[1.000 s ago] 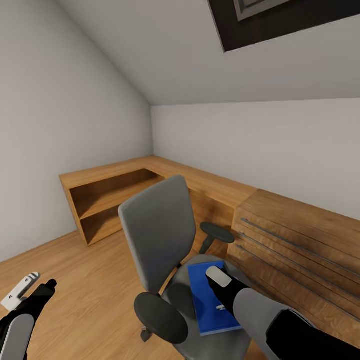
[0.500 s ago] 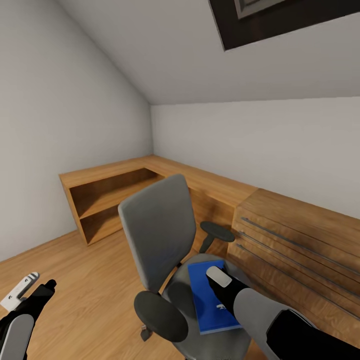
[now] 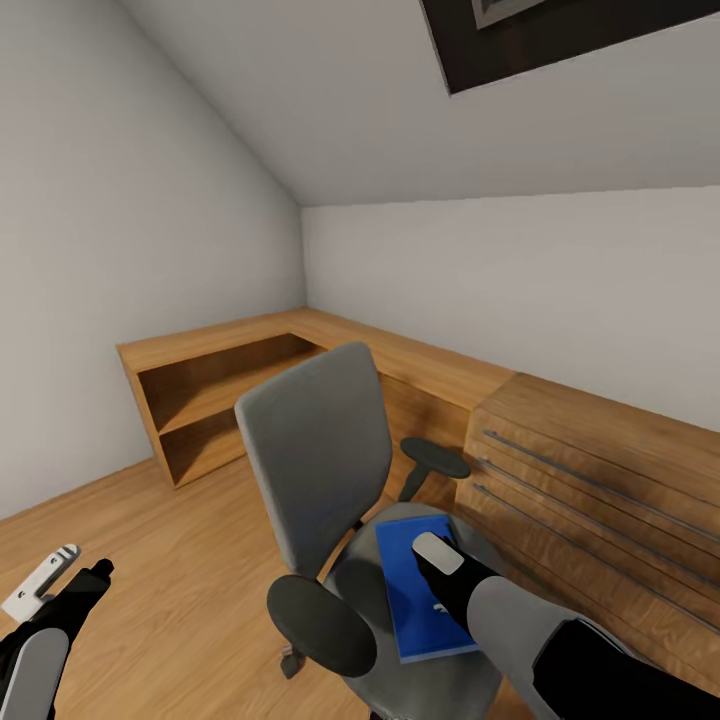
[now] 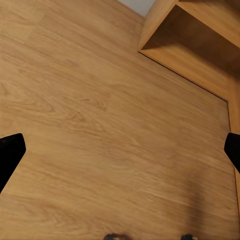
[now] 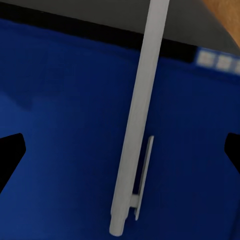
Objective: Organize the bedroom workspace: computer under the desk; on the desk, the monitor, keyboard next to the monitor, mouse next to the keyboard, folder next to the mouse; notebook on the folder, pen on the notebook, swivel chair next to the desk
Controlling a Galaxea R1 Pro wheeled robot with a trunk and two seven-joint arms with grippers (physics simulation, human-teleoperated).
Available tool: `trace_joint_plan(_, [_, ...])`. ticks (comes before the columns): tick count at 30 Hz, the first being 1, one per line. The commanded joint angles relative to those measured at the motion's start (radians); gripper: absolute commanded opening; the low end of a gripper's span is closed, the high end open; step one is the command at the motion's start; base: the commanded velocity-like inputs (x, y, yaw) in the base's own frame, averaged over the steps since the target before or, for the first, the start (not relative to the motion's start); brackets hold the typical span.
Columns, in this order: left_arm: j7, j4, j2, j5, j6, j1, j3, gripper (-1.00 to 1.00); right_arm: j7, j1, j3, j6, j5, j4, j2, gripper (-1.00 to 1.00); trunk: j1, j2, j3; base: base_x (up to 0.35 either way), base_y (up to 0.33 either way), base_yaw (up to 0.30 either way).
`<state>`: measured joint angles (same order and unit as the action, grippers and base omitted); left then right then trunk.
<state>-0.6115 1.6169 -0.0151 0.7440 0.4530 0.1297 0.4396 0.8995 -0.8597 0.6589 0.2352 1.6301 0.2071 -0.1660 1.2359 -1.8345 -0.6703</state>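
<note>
Spread wide, the right gripper [image 5: 120, 150] hangs just above the white pen [image 5: 135, 120], which lies on the blue folder [image 3: 415, 580]; neither fingertip [image 5: 10, 150] touches it. That folder rests flat on the grey seat of the swivel chair [image 3: 320, 470], near the light wooden dresser [image 3: 590, 480]. Jaws equally spread, the left gripper [image 4: 120, 150] hovers high over bare wooden floor [image 4: 100, 125], near an open wooden shelf unit [image 3: 210, 400]

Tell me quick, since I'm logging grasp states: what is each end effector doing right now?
Left end effector: open, holding nothing, over the wooden floor.
Right end effector: open, holding nothing, above the pen lying on the folder.
</note>
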Motion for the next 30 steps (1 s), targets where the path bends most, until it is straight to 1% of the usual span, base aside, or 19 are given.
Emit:
trace_joint_plan(1, [-0.007,0.001,0.0,0.008,0.003,0.001,0.0,1.0,0.002,-0.001,0.008,0.006,0.009,0.0,0.0,1.0,0.0,-0.001,-0.001,0.0,0.0,0.0])
trace_joint_plan(7, [-0.007,0.001,0.0,0.008,0.004,0.001,-0.001,1.0,0.002,-0.001,0.008,0.006,0.009,0.001,0.0,1.0,0.023,-0.043,-0.02,0.0,0.0,0.0])
trace_joint_plan(25, [-0.007,0.001,0.0,0.008,0.003,0.001,0.001,1.0,0.002,-0.001,0.008,0.006,0.009,0.001,0.0,1.0,0.023,-0.043,-0.02,0.0,0.0,0.0])
trace_joint_plan(26, [-0.007,0.001,0.0,0.008,0.003,0.001,0.001,1.0,0.002,-0.001,0.008,0.006,0.009,0.002,0.0,-1.0,0.023,-0.043,-0.02,0.0,0.0,0.0])
trace_joint_plan(30, [-0.007,0.001,0.0,0.008,0.003,0.001,0.001,1.0,0.006,-0.001,0.009,0.006,0.008,0.001,0.0,-1.0,0.023,-0.043,-0.02,0.0,0.0,0.0])
